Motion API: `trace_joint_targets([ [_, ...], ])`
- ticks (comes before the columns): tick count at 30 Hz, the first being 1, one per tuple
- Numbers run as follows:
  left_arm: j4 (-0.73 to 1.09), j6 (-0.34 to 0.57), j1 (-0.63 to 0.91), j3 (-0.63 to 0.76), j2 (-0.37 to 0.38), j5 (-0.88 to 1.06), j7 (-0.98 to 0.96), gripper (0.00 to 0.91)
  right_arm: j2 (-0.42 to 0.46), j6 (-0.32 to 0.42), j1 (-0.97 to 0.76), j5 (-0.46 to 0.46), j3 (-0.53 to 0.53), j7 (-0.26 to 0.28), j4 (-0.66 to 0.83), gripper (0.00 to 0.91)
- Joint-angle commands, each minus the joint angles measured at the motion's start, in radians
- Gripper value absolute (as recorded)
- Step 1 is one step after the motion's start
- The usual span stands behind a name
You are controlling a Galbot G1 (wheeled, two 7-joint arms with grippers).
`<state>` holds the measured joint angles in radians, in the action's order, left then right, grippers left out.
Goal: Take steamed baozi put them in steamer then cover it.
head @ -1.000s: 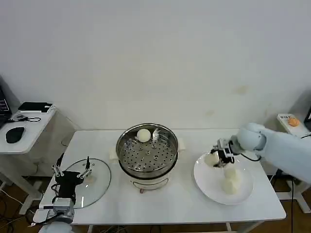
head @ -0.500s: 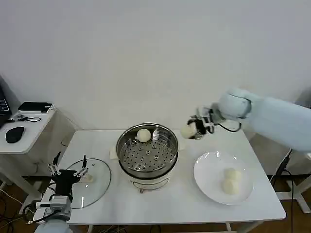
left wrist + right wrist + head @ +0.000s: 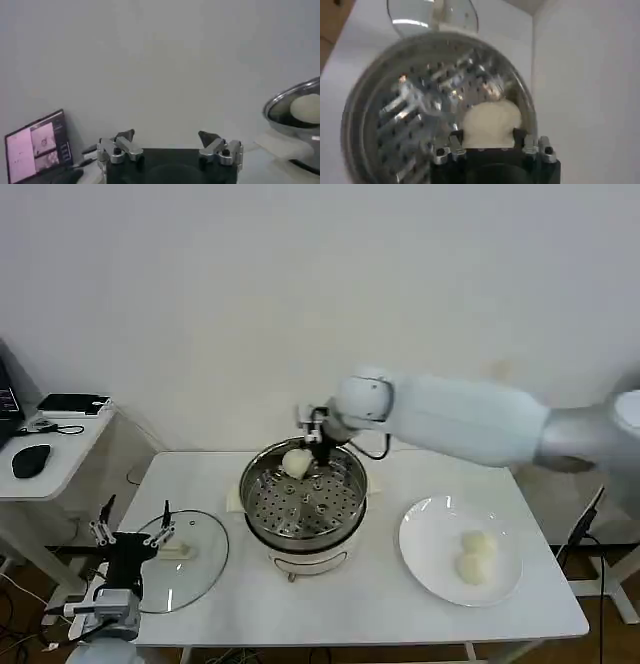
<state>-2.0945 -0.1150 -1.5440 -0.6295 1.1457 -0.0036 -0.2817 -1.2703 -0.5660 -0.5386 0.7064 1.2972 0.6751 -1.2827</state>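
My right gripper (image 3: 309, 450) reaches over the back of the steamer (image 3: 262, 514), shut on a cream-white baozi (image 3: 490, 122). In the head view that baozi sits low over the perforated tray (image 3: 415, 115) and merges with a bun lying there into one white shape (image 3: 296, 464). Two more baozi (image 3: 478, 542) (image 3: 468, 568) rest on the white plate (image 3: 425, 559) at the right. The glass cover (image 3: 195, 569) lies flat on the table at the left. My left gripper (image 3: 132, 534) hangs open well above the cover's near edge, with nothing between its fingers (image 3: 124, 145).
A side desk (image 3: 55, 449) with a mouse and dark devices stands at the far left. The left wrist view shows a laptop screen (image 3: 37, 145) and the steamer's rim (image 3: 280, 102). Bare white tabletop lies between the steamer and the plate.
My right gripper lifted a baozi off the plate and carried it left to the back of the steamer. The left gripper stayed nearly still by the cover.
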Motion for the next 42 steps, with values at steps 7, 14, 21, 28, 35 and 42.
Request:
trace_joint_targets([
  [7,-0.018,0.007,-0.003,-0.004,0.006,0.003,0.000,0.907,-0.177,-0.073,0.100,0.093,0.006,-0.032,0.164,0.675],
  [14,-0.015,0.012,-0.005,-0.007,0.004,0.004,-0.002,0.907,-0.181,-0.067,0.112,0.031,0.002,-0.022,0.200,0.675],
  [21,-0.014,0.013,-0.004,-0.003,0.004,0.006,-0.002,0.907,-0.179,-0.064,0.124,0.019,-0.008,-0.018,0.196,0.907],
  [28,-0.014,0.014,-0.007,-0.002,0.007,0.007,-0.002,0.907,-0.100,-0.028,0.045,-0.024,-0.013,-0.003,0.121,0.907],
  [35,-0.020,0.014,-0.005,0.008,0.010,0.007,-0.002,0.907,0.134,0.016,-0.091,-0.113,0.006,0.046,-0.092,0.907],
  [42,-0.025,0.013,-0.010,0.015,0.006,0.009,-0.002,0.907,0.449,0.116,-0.188,-0.280,0.043,0.168,-0.294,0.907],
])
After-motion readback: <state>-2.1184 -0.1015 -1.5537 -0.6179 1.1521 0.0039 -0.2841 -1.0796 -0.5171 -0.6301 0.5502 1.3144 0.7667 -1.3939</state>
